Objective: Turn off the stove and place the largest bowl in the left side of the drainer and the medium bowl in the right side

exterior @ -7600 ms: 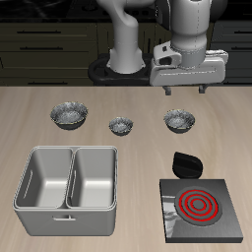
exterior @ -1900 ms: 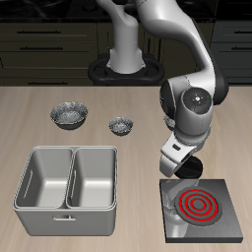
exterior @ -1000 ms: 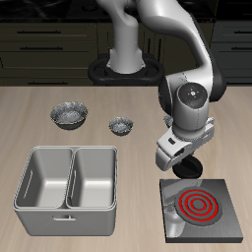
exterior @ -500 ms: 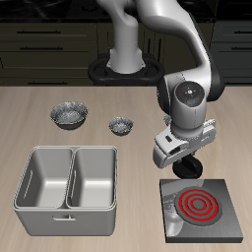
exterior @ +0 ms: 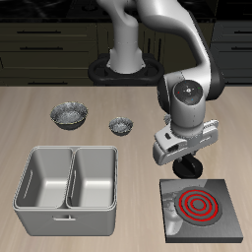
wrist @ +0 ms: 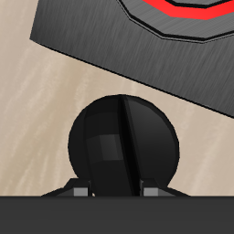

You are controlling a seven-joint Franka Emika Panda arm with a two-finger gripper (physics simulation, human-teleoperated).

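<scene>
The stove (exterior: pixel 202 207) lies near the table's front edge, and its coil rings glow red. Its black knob (exterior: pixel 187 168) sits just behind it, with my gripper (exterior: pixel 186 163) down over it. In the wrist view the round knob (wrist: pixel 123 146) fills the middle, my gripper (wrist: pixel 117 190) is shut on it, and the stove's edge (wrist: pixel 101 41) lies beyond. The largest bowl (exterior: pixel 69 115) stands behind the drainer (exterior: pixel 43 202), whose two compartments are empty. The medium bowl is hidden behind my arm.
The smallest grey bowl (exterior: pixel 120 125) stands between the largest bowl and my arm, behind the drainer. My arm's wrist and hand hang over the table behind the stove.
Over the last two seconds my hand has twisted about its own axis above the knob, staying in place. The coil rings still glow red. The bowls and drainer have not moved.
</scene>
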